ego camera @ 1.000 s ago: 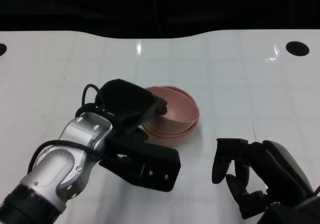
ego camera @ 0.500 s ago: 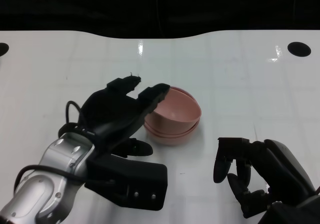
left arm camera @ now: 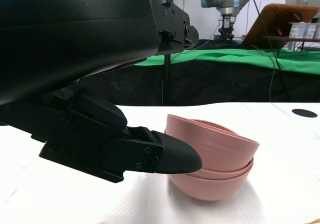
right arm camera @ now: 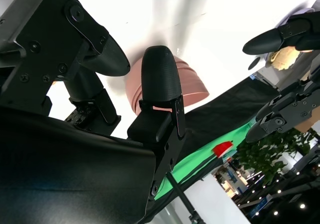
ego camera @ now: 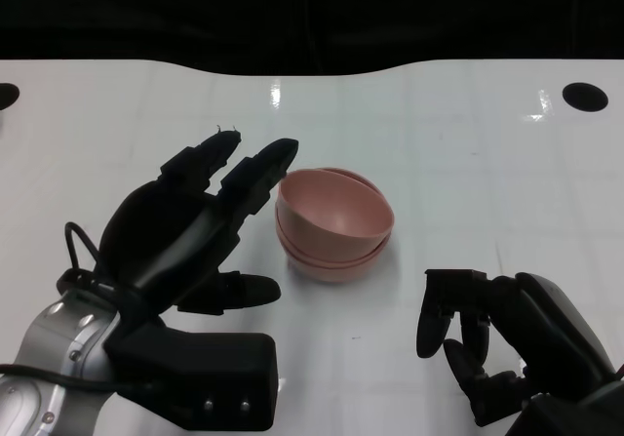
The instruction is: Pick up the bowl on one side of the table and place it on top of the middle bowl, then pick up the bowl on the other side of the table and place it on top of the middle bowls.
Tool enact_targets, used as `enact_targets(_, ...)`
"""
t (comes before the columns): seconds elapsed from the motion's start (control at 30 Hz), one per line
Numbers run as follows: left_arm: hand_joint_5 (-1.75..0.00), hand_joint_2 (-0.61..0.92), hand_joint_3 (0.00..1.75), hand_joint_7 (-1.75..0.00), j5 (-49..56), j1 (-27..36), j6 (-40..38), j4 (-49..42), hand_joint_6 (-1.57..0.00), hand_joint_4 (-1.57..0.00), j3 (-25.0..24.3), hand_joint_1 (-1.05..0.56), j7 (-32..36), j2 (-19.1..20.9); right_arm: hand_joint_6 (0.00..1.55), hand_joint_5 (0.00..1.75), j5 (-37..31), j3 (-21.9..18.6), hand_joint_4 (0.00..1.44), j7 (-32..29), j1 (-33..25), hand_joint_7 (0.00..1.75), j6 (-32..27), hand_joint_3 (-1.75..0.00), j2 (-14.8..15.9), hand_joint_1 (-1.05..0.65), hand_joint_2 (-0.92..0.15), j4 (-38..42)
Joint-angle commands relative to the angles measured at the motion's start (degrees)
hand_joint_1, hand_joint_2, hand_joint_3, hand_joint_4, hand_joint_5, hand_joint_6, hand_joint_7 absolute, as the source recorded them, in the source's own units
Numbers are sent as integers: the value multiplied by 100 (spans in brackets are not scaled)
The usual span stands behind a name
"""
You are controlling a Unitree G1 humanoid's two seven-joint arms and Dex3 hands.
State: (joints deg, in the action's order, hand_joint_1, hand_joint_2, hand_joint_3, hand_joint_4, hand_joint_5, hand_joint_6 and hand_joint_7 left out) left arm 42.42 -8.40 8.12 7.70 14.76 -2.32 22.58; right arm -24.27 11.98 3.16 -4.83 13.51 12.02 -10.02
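Pink bowls (ego camera: 336, 223); glossy white table (ego camera: 468, 153); black robot hands; green cloth (left arm camera: 240, 58).

You get bright overhead light: glare spots on the glossy white table (ego camera: 458, 163), and soft shadows under the pink bowls (ego camera: 334, 223). Both wrist views are crowded by dark, slightly blurred close hand parts.

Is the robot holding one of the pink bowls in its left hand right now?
No. The left hand is spread open beside the stacked pink bowls, which sit on the white table with nothing gripping them.
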Motion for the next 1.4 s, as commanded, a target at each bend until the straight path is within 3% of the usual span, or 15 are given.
enact_targets(0.03, -36, 92, 23, -9, -679, 556, 495, 142, -25, -19, -412, -60, 402, -31, 80, 175, 51, -47, 94, 21, -14, 155, 53, -167, 90, -3, -13, 4)
enact_targets(0.07, -57, 92, 22, -8, -824, 636, 557, 152, -28, -11, -473, -58, 430, -79, 80, 175, 52, -51, 94, 15, -10, 155, 72, -167, 92, -3, -13, 17)
enact_targets(0.17, -86, 92, 21, -9, -1184, 959, 732, 248, -35, -2, -651, -54, 453, -146, 81, 175, 39, -54, 95, 11, -4, 155, 45, -167, 87, -4, -13, 21)
enact_targets(0.4, -98, 92, 20, -13, -1768, 1558, 1238, 399, -44, -9, -973, -46, 529, -321, 81, 175, 68, -52, 94, 38, 23, 154, 58, -168, 94, -4, -12, 48)
enact_targets(0.5, -101, 92, 22, -14, -2234, 1871, 1055, 727, -47, -13, -1068, -42, 327, -477, 82, 175, 33, -39, 95, 11, 4, 154, 70, -168, 83, -4, -12, 22)
enact_targets(0.6, -111, 92, 21, -24, -3187, 2339, 416, 1319, -66, -31, -1129, -30, -10, -786, 82, 175, 36, -40, 95, 32, -41, 154, 17, -169, 73, -4, -12, -43)
enact_targets(0.7, -113, 91, 26, -38, -3938, 2697, -247, 1872, -86, -60, -1177, -16, -217, -1018, 82, 175, 41, -54, 95, 80, -54, 154, -17, -169, 98, -4, -12, -91)
enact_targets(0.73, -113, 86, 38, -50, -4107, 2792, -498, 2057, -88, -68, -1197, -14, -250, -1076, 82, 175, 58, -62, 95, 84, -53, 154, 6, -169, 103, -4, -12, -82)
enact_targets(0.77, -118, 73, 65, -69, -4222, 2862, -691, 2205, -86, -74, -1212, -13, -277, -1112, 82, 175, 80, -71, 95, 86, -52, 154, 33, -169, 106, -3, -12, -71)
enact_targets(0.8, -121, 66, 80, -78, -4355, 2969, -888, 2395, -85, -76, -1224, -13, -325, -1124, 82, 175, 88, -84, 95, 80, -56, 154, 47, -169, 109, -3, -12, -69)
enact_targets(0.87, -141, 56, 107, -105, -4458, 3133, -1134, 2678, -81, -78, -1233, -12, -398, -1114, 81, 175, 102, -109, 94, 79, -64, 153, 57, -169, 122, -2, -12, -76)
enact_targets(1.13, -173, 46, 132, -142, -4496, 3194, -920, 2347, -84, -86, -1273, -13, -424, -1295, 82, 175, 165, -147, 94, 77, -6, 150, 166, -169, 163, -2, -12, 75)
enact_targets(1.4, -175, 41, 140, -156, -4531, 2837, 136, 1085, -80, -88, -1338, -15, -530, -1443, 83, 175, 263, -177, 94, 44, 123, 149, 342, -169, 214, -4, -10, 352)
